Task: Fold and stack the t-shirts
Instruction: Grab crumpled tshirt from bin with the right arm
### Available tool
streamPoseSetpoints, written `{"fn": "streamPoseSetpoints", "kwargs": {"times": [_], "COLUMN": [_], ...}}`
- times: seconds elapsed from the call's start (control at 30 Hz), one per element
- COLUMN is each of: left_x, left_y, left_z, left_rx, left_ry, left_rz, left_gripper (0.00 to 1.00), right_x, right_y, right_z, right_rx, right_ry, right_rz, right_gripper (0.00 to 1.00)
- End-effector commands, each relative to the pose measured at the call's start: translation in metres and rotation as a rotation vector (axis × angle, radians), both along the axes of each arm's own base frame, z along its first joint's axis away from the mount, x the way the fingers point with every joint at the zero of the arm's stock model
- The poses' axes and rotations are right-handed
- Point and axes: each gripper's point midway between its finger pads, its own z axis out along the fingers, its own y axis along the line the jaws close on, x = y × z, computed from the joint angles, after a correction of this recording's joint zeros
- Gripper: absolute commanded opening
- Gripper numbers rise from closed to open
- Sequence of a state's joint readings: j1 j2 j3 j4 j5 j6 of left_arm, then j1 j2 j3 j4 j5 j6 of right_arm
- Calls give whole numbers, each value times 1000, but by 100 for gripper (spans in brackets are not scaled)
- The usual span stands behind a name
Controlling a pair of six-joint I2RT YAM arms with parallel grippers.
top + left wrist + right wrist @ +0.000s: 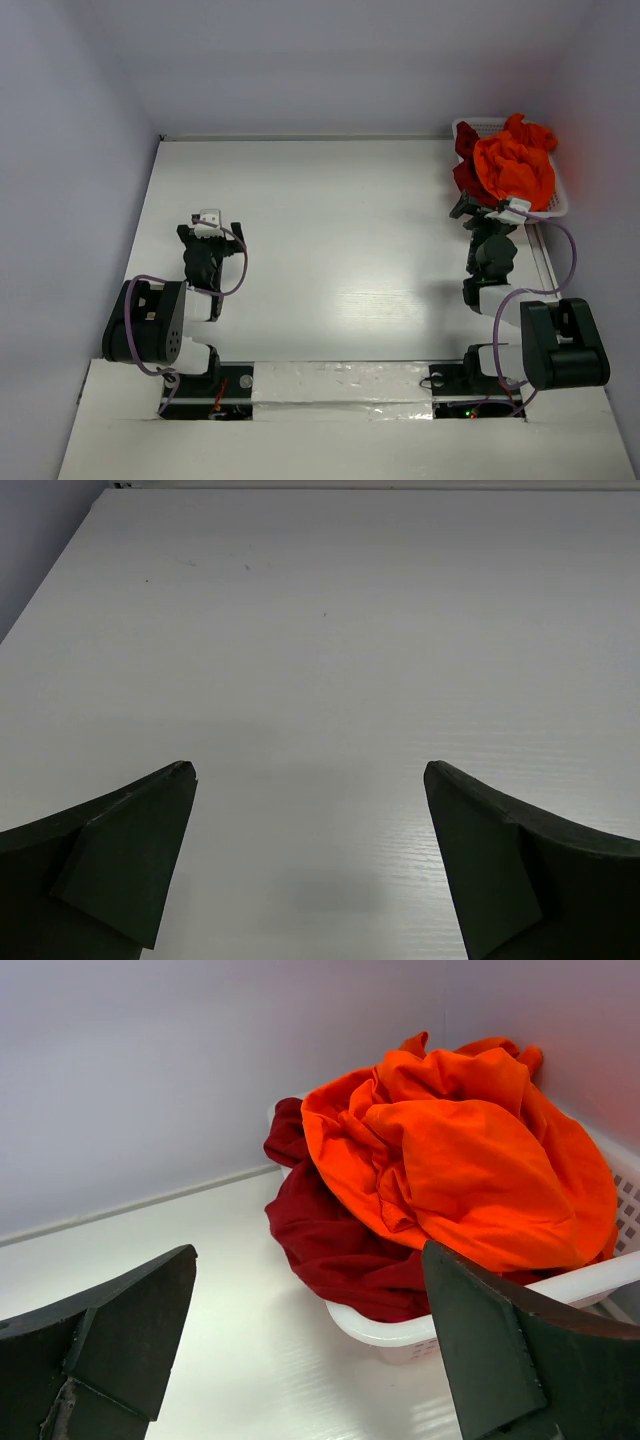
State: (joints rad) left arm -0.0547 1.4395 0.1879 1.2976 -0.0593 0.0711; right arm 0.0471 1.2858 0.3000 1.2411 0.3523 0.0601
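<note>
Both tools stood released and empty, the left tool over the tabletop, the right tool facing the basket. Inside, the orange t-shirt lay heaped on dark red t-shirts; pinching one top fold should lift it alone.

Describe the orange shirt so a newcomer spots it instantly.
Look to the table's far right corner, where a white lattice basket sits just beyond the right claw. The orange t-shirt is heaped on top inside it; only dark red fabric lies beneath.

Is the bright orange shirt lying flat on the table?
No, the bright orange t-shirt sits crumpled on dark red shirts in the white plastic basket.
</note>
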Motion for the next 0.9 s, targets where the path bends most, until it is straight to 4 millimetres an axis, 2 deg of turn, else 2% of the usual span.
{"fn": "streamPoseSetpoints", "kwargs": {"times": [0.0,0.27,0.37,0.57,0.63,0.67,0.7,0.73,0.77,0.8,0.83,0.87], "left_x": [13,13,17,18,18,18,17,22,28,58,63,74], "left_y": [0,0,11,14,17,21,30,33,34,33,32,27], "left_z": [72,75,68,66,68,69,77,86,63,107,85,105], "left_rx": [-10,-7,-47,-51,-59,-60,-86,-87,-65,-123,-129,-159], "left_ry": [-273,-291,-252,-239,-245,-250,-271,-272,-108,-134,35,32], "left_rz": [-4,-4,69,77,97,116,176,193,205,222,236,219], "left_gripper": [99,99,99,99,99,99,99,99,99,99,99,99], "right_x": [1,2,2,1,1,-2,0,1,3,2,-2,4], "right_y": [-5,-5,-4,-5,-6,-11,-10,-6,-6,-16,-30,-34], "right_z": [26,25,25,26,25,31,26,32,29,36,47,78], "right_rx": [13,15,13,18,15,35,44,25,10,49,115,86], "right_ry": [-88,-83,-87,-86,-84,-106,-78,-83,-22,11,19,19], "right_rz": [-26,-24,-23,-25,-30,-59,-54,-29,-52,-114,-205,-229], "right_gripper": [100,100,100,100,100,100,100,100,100,100,100,100]}}
